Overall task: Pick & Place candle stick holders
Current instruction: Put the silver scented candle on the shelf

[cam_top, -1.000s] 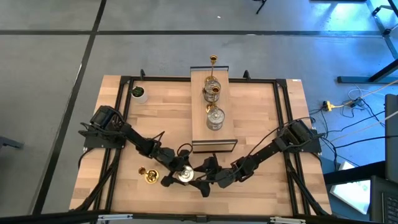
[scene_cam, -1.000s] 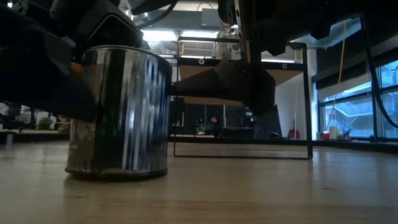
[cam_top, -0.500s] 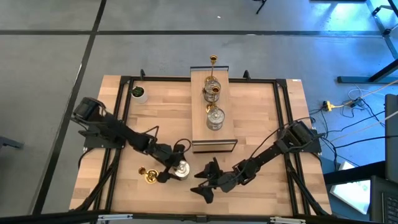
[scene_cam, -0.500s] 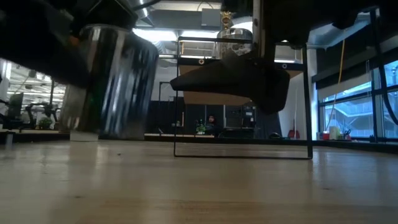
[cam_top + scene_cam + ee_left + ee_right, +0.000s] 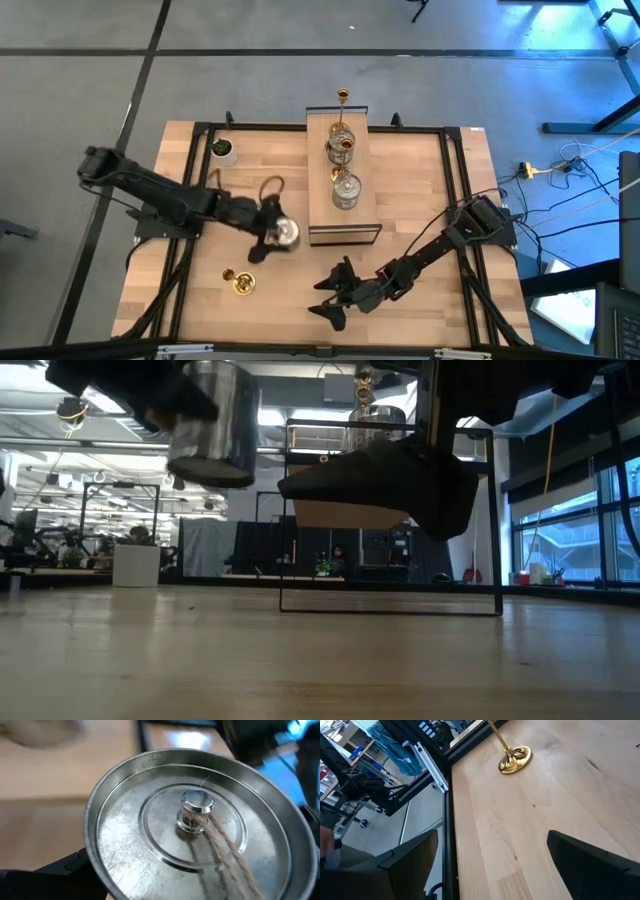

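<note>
Silver, squat and round, one candle stick holder (image 5: 285, 233) is clamped in the left gripper (image 5: 272, 231) and hangs in the air above the wooden table (image 5: 420, 200), just beside the near left corner of the raised wooden shelf (image 5: 322, 215). The low view shows this silver holder (image 5: 213, 422) clear of the tabletop, tilted slightly. The left wrist view looks into its shallow metal dish (image 5: 195, 820), with a small central knob and a strand of twine crossing it.

A slim brass-gold holder (image 5: 238, 281) sits on the table near the front left, well apart from the held one; the right wrist view shows its round base (image 5: 515, 759) and thin stem.

On the shelf stand further holders in a row: a glass-and-silver one (image 5: 345, 190) nearest the front, another (image 5: 341, 147) behind it, and a slim brass one (image 5: 343, 97) at the far end.

The right gripper (image 5: 335, 296) hovers low over the front centre of the table, its fingers (image 5: 590, 857) spread wide and holding nothing.

A white cup (image 5: 223, 151) with green inside stands at the far left corner.
</note>
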